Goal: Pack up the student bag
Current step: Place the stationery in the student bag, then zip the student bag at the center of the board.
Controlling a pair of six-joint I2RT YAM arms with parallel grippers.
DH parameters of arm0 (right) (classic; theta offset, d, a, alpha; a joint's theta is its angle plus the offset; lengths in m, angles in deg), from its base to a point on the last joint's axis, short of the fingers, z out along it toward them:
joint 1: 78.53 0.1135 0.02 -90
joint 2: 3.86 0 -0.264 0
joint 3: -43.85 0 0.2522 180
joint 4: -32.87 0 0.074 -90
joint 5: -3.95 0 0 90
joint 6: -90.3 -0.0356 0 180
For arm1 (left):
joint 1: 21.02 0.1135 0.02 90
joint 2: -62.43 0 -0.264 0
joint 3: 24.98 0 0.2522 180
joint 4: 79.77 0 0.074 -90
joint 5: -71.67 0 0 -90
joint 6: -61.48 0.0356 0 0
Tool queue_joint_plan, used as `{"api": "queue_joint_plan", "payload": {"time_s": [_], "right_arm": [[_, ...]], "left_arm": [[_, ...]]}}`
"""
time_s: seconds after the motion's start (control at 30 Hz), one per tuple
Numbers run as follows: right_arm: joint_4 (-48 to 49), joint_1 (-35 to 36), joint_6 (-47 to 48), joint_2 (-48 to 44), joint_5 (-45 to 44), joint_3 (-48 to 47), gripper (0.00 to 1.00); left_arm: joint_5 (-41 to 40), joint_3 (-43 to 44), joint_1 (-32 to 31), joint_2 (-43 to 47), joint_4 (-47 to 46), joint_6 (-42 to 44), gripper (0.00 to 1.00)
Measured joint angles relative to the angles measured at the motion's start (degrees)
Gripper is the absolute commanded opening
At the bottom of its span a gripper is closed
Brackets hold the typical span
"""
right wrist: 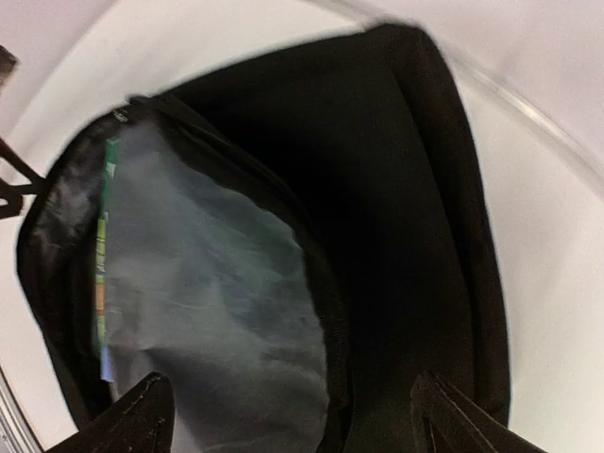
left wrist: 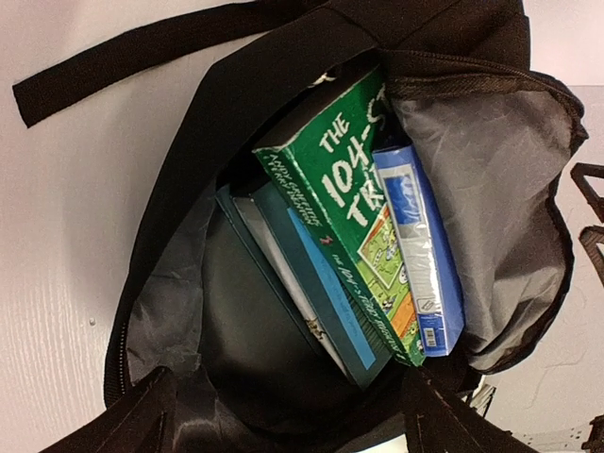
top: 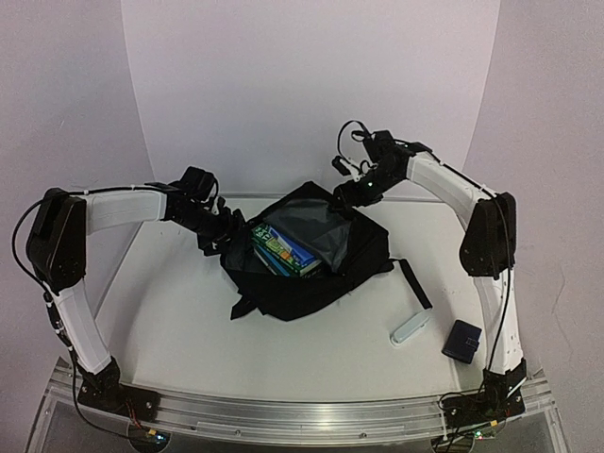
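The student bag (top: 316,278) is a black backpack lying mid-table with its mouth open and grey lining showing. Inside stand a green book (left wrist: 363,217), a blue book (left wrist: 422,260) and a teal book (left wrist: 316,288); they also show in the top view (top: 283,251). My left gripper (top: 225,236) is at the bag's left rim, open, with its fingers spread over the rim fabric (left wrist: 293,425). My right gripper (top: 355,191) is over the bag's far edge, open and empty above the lining and black shell (right wrist: 297,425). The right wrist view is blurred.
A white oblong object (top: 411,327) and a small dark-blue pouch (top: 462,340) lie on the table at the front right. A black strap (top: 413,281) trails from the bag toward them. A curved white backdrop rises behind the table.
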Motion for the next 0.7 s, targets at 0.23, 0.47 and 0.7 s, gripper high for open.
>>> {"api": "queue_joint_plan", "payload": {"time_s": [0.23, 0.47, 0.7], "right_arm": [[-1.69, 0.73, -1.31, 4.50, 1.86, 2.20, 0.24], [-2.38, 1.44, -2.39, 3.31, 11.19, 2.33, 0.00], [-1.13, 8.73, -2.20, -0.31, 12.59, 1.42, 0.13]], "left_arm": [[-0.35, -0.09, 0.00, -0.34, 1.16, -0.24, 0.67], [-0.49, -0.53, 0.00, -0.02, 1.06, -0.83, 0.52], [0.03, -3.77, 0.50, 3.95, 0.52, -1.73, 0.32]]}}
